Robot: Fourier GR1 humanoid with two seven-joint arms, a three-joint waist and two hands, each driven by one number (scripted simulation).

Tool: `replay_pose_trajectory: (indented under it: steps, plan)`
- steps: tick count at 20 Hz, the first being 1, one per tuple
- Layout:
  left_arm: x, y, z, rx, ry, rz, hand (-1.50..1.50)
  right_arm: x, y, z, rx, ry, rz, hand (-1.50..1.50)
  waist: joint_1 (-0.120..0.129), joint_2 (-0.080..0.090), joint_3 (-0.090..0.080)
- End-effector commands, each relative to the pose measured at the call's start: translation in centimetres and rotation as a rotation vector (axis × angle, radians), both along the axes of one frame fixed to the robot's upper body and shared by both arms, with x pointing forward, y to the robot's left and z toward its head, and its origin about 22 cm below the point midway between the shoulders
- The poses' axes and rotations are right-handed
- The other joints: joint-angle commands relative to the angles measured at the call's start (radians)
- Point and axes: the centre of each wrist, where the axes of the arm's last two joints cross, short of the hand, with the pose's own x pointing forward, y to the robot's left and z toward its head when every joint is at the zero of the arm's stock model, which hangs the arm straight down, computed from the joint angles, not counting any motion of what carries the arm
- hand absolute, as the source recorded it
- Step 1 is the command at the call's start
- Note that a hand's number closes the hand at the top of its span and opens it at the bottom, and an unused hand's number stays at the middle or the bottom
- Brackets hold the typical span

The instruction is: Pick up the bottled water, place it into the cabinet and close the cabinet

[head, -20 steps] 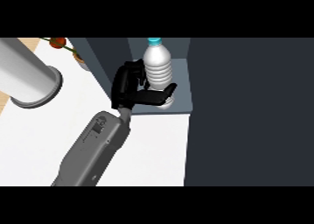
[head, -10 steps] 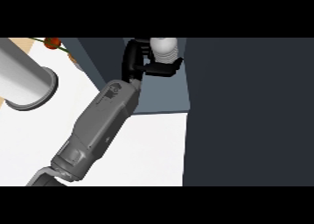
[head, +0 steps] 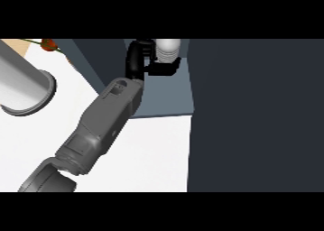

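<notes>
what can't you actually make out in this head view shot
- Bottled water: its cap and top are cut off by the view's upper edge; its lower part is hidden behind the hand curled round it.
- Cabinet: a grey shelf floor and the left side wall show; its door cannot be told from the dark panel at the right.
- The other hand: not in view.

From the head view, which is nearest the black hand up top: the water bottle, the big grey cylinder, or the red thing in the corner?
From the hand:
1. Bottled water, held in its fingers.
2. Red thing, upper left.
3. Grey cylinder, far left.
</notes>
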Motion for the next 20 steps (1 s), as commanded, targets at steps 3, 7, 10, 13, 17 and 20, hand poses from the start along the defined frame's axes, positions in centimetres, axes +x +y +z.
replay_pose_trajectory:
  steps: [3, 7, 10, 13, 17, 20]
  plan:
    - [0.0, 2.3, -2.4, 0.138, 0.003, 0.077, 1.5, 0.0, -0.6, -0.5, -0.003, 0.001, 0.007, -1.5, -0.005, 0.004, 0.0]
    - [0.1, 3.6, -2.9, 0.228, 0.004, 0.111, 1.5, 0.5, 0.6, -0.5, 0.002, -0.008, 0.01, -1.5, -0.004, 0.006, 0.0]
    - [0.7, 4.4, -2.0, 0.286, -0.006, 0.193, 1.5, 0.3, 0.0, -1.1, 0.004, -0.008, 0.012, -1.5, -0.02, 0.012, 0.0]
    - [1.5, 5.4, -0.5, 0.287, -0.026, 0.226, -1.5, 1.2, 0.6, -0.3, 0.001, -0.026, 0.013, -1.5, -0.019, 0.017, -0.001]
    - [0.3, 5.5, -3.2, 0.315, 0.005, 0.227, -1.5, -0.1, 0.5, -1.2, 0.012, -0.005, 0.037, -1.5, -0.026, 0.014, 0.0]
    - [0.1, 4.6, -3.4, 0.298, 0.027, 0.218, -1.5, 1.3, 0.6, -0.2, 0.008, -0.019, 0.02, -1.5, -0.011, 0.013, -0.001]
